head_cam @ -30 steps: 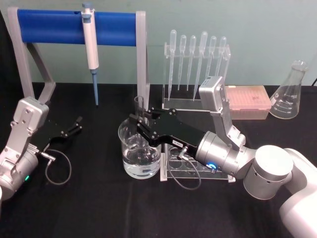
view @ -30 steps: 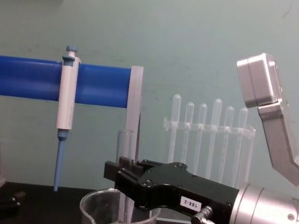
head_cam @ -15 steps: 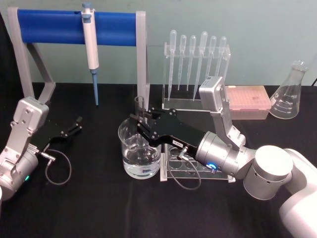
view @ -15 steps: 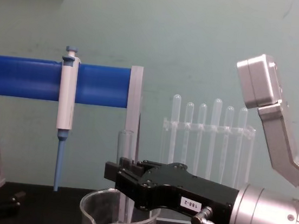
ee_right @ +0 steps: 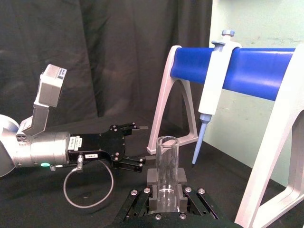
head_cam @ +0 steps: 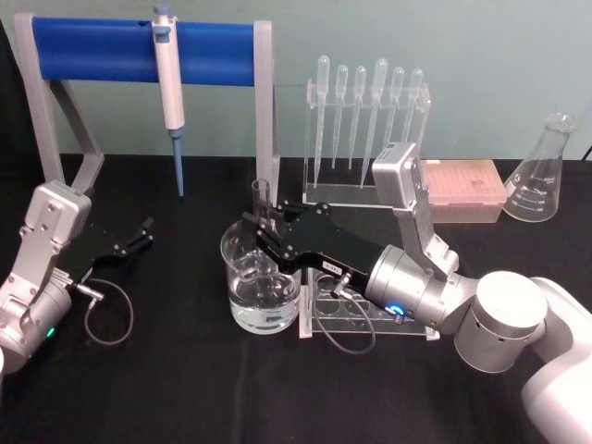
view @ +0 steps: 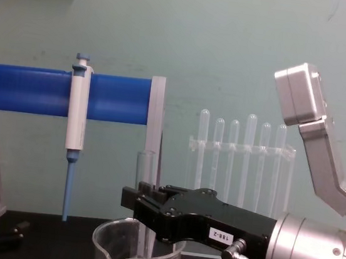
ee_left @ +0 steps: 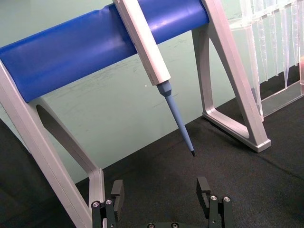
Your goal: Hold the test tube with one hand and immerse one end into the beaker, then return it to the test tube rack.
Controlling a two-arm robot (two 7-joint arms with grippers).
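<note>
The test tube (head_cam: 260, 196) stands upright with my right gripper (head_cam: 260, 228) shut on its middle. Its open rim sticks up above the black fingers and its lower part reaches down inside the beaker (head_cam: 235, 252), which holds clear water. I cannot tell whether the tip touches the water. The chest view shows the tube (view: 144, 167) rising from the right gripper (view: 141, 205) above the beaker's rim (view: 109, 235). The right wrist view shows the tube (ee_right: 166, 161) clamped between the jaws. My left gripper (head_cam: 141, 233) rests open on the table at the left, also seen as (ee_left: 161, 195).
A white-and-blue pipettor (head_cam: 167, 83) hangs on a blue-barred stand (head_cam: 92, 48) at the back left. A rack of plastic pipettes (head_cam: 368, 111) stands behind the beaker. A clear tube rack (head_cam: 351, 314) lies under the right wrist. A pink tip box (head_cam: 462, 190) and a conical flask (head_cam: 544, 171) stand at the back right.
</note>
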